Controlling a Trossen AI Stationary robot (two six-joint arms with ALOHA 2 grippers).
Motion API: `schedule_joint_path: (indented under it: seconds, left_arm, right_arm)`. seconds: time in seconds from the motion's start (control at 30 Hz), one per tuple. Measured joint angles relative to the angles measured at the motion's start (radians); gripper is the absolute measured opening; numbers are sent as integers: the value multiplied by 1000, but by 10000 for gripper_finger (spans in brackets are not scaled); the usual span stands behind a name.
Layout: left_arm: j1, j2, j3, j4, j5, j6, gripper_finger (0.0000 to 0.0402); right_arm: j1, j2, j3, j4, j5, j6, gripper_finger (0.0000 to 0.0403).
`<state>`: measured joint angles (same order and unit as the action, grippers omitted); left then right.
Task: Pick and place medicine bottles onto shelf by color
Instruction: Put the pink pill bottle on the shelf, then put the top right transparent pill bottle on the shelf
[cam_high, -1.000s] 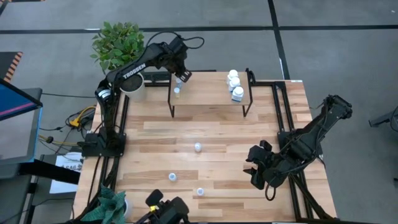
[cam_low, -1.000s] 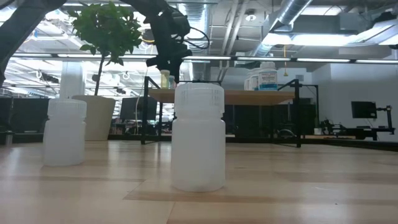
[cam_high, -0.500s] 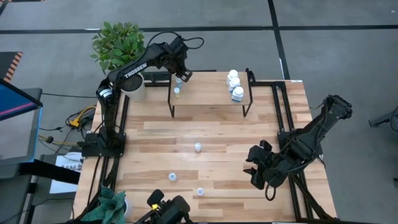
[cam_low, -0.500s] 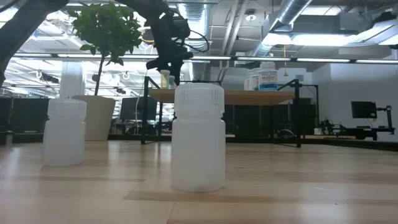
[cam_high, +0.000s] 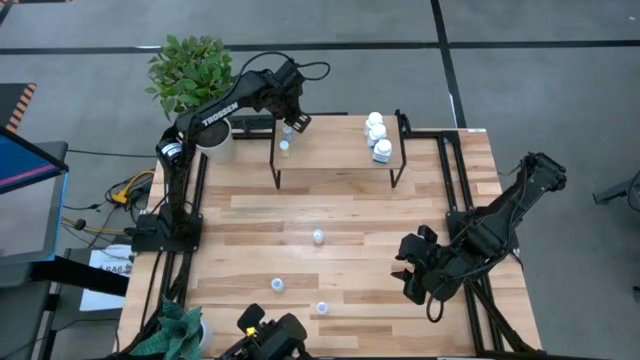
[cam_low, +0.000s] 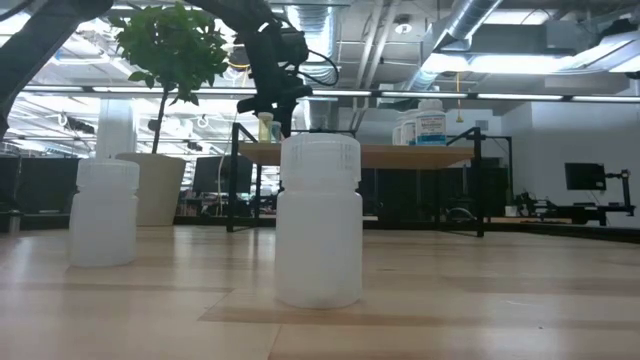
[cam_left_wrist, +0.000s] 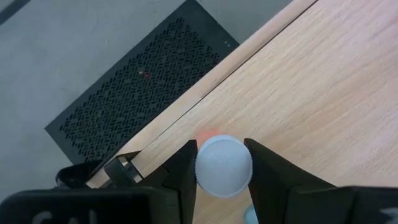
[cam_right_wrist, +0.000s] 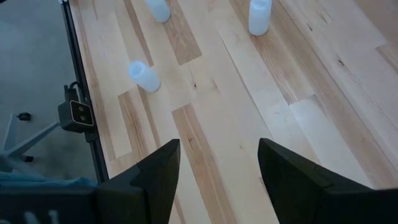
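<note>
Left gripper (cam_left_wrist: 222, 163) stands over the left end of the shelf (cam_high: 330, 150), fingers either side of a pale-capped vial (cam_left_wrist: 224, 167). In the left wrist view the cap sits between both fingers with almost no gap, so I cannot tell whether they are gripping it or have just let go. Against the pictures of a second ago the arm has barely shifted in the high view; the fingers look to have eased slightly. My reading: the vial has been set down on the shelf top and release is beginning.

A second vial (cam_high: 284, 146) already stands on the shelf just beside the gripper. Three white bottles (cam_high: 378, 137) are grouped at the shelf's right end, well apart from the vials, which fits sorting by color.

On the table (cam_high: 420, 210) three pale bottles remain unplaced: one near the middle (cam_high: 318, 237), two nearer the front edge (cam_high: 277, 285) (cam_high: 322, 308).

Right gripper (cam_right_wrist: 214, 165) is parked well above the table's right side, jaws part open and empty, unchanged.

Risk noted: withdrawing before the fingers clear the cap could tip the vial or knock its neighbour.
</note>
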<state>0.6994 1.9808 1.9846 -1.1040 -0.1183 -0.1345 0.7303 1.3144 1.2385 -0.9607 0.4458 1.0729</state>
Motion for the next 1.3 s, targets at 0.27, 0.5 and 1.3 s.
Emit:
schedule_joint_path:
  seconds: [0.27, 0.5, 1.3]
  left_arm:
    - [0, 1, 0, -4, 8, -8, 116]
    - [0, 5, 0, -8, 9, -17, 151]
    - [-48, 2, 362, -230, 187, -2, 179]
  right_arm:
    - [0, 0, 0, -2, 0, 0, 240]
    - [0, 0, 0, -2, 0, 0, 240]
    - [0, 0, 0, -2, 0, -5, 240]
